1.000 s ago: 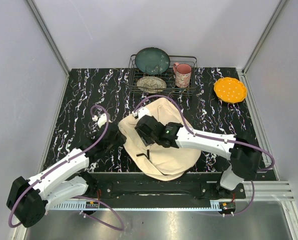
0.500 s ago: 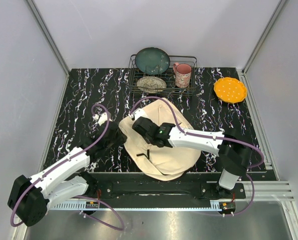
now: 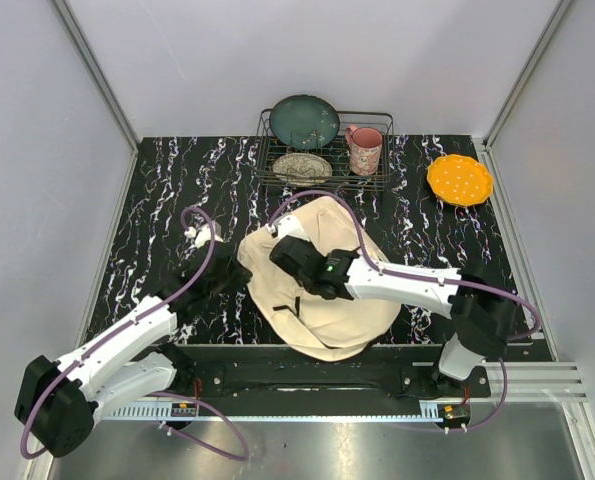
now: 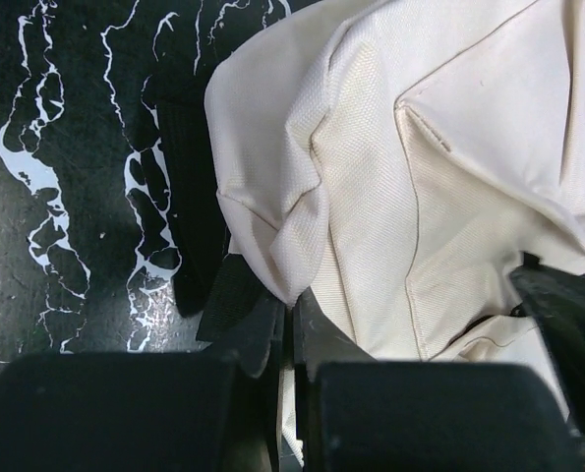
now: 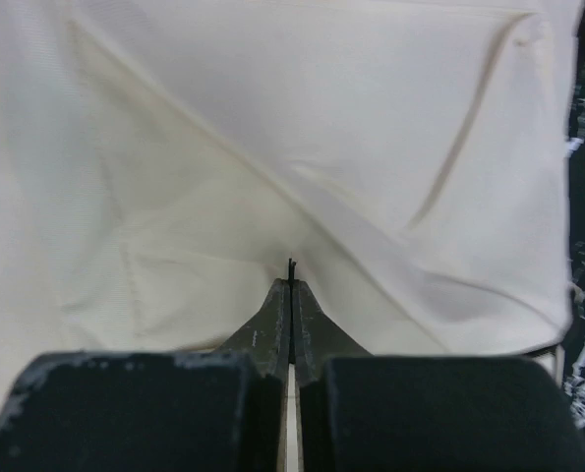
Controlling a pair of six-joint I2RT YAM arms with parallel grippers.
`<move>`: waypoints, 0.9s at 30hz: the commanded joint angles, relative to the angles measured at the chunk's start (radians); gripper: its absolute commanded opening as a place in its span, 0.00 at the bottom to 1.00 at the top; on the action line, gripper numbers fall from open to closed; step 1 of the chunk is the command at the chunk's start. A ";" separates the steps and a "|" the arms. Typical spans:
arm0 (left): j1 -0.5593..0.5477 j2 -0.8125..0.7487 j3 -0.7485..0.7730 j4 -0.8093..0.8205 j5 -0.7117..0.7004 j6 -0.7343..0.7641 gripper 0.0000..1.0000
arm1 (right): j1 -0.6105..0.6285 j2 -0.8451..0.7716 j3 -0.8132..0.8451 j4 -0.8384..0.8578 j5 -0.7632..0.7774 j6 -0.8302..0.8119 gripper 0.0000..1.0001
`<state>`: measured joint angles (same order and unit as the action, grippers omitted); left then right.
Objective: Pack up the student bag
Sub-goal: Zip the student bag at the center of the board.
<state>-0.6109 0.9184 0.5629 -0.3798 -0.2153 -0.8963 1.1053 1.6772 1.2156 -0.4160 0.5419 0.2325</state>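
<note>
Since both claws just closed, the left gripper [image 4: 290, 329] pinches the student bag [image 4: 439, 197] at its left edge, and the right gripper [image 5: 292, 295] is shut above its top canvas.

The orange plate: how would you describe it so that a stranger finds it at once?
On the black marbled table, go to the far right corner, right of the wire rack. The orange plate lies there alone. It alone is bright orange with pale dots; the other dishes sit in the rack.
</note>
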 commanded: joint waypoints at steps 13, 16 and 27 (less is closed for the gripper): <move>0.218 -0.009 0.054 0.015 0.073 0.187 0.00 | -0.162 -0.198 -0.139 0.063 0.040 0.160 0.00; 0.281 -0.007 0.052 0.019 0.117 0.218 0.00 | -0.194 -0.226 -0.172 0.075 0.026 0.192 0.00; 0.450 0.023 0.066 0.012 0.299 0.298 0.09 | -0.240 -0.274 -0.205 0.100 -0.012 0.220 0.00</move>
<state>-0.2218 0.9337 0.5640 -0.3943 0.0620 -0.6701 0.8894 1.4574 1.0180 -0.3298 0.5076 0.4511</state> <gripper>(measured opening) 0.032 0.009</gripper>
